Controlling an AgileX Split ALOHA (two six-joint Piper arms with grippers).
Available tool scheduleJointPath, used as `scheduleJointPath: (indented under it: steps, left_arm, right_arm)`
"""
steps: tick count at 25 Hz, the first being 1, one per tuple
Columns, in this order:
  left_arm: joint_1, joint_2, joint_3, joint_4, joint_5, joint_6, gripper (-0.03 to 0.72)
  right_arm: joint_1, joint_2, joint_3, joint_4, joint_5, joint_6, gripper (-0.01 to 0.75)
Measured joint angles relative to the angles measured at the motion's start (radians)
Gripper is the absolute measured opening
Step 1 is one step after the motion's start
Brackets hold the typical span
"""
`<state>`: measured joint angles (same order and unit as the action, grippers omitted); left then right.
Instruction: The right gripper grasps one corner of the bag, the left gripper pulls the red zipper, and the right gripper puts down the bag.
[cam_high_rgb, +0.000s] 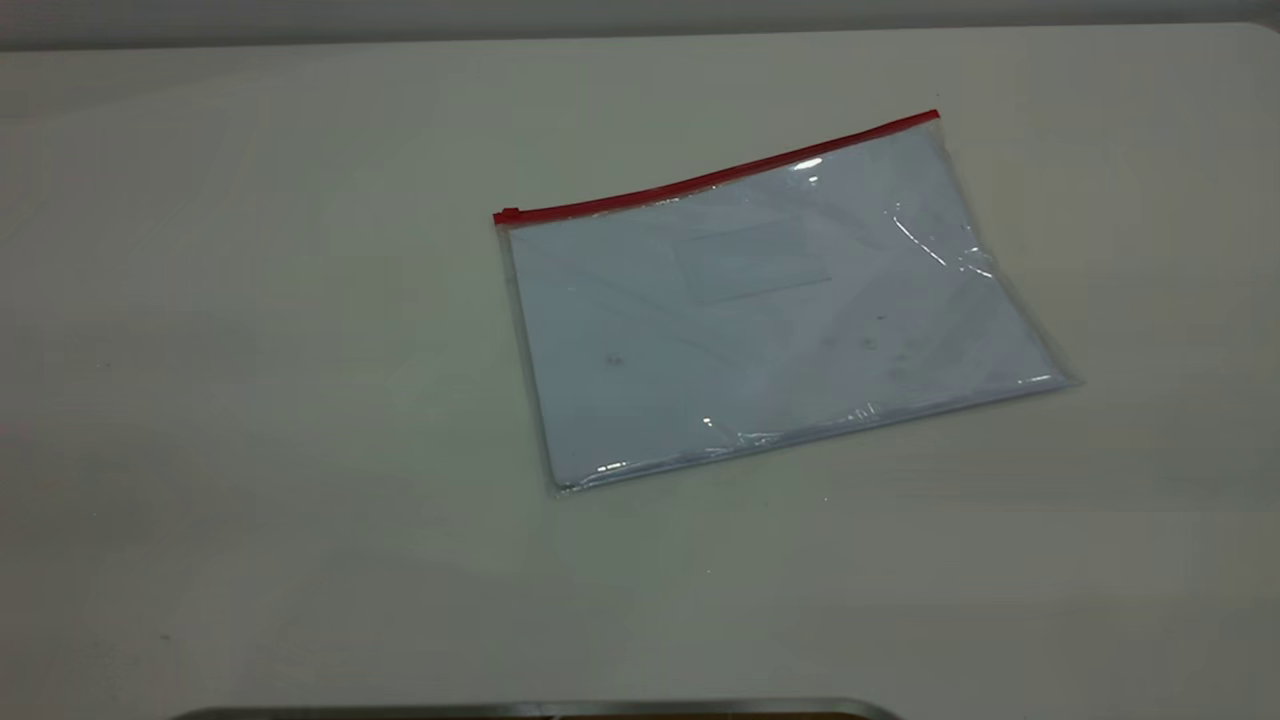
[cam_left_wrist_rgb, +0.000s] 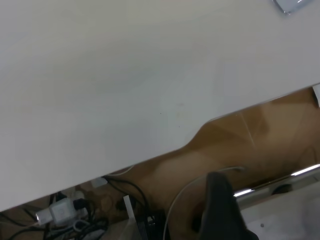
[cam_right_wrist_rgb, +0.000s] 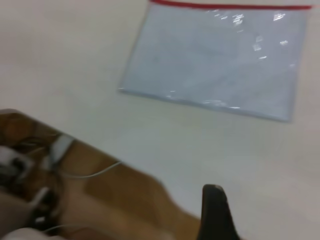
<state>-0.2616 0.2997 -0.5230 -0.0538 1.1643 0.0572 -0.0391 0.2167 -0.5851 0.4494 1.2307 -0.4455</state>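
The bag (cam_high_rgb: 770, 320) lies flat on the counter (cam_high_rgb: 250, 400), its red zipper (cam_high_rgb: 715, 178) along the 12 o'clock edge, no writing legible. Left gripper (cam_left_wrist_rgb: 225, 210) and right gripper (cam_right_wrist_rgb: 216, 212) sit off the counter's edge; whether their fingers are open or closed I cannot tell.

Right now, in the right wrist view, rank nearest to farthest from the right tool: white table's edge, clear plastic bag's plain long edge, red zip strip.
From the right tool:
1. White table's edge, beside the tool.
2. Clear plastic bag's plain long edge, mid-table.
3. Red zip strip, on the bag's far side.
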Motion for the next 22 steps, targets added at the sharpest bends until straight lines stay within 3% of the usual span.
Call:
scheduleJointPath:
  steps: [9,22]
  left_arm:
    - [0.0,0.0,0.029,-0.001,-0.024,0.002,0.55]
    - [0.0,0.0,0.036,-0.001,-0.042,0.003,0.55]
  right_arm:
    - [0.0,-0.175,0.09,-0.262,-0.067,0.14,0.552]
    - [0.0,-0.212,0.102,-0.28,-0.089,0.164,0.54]
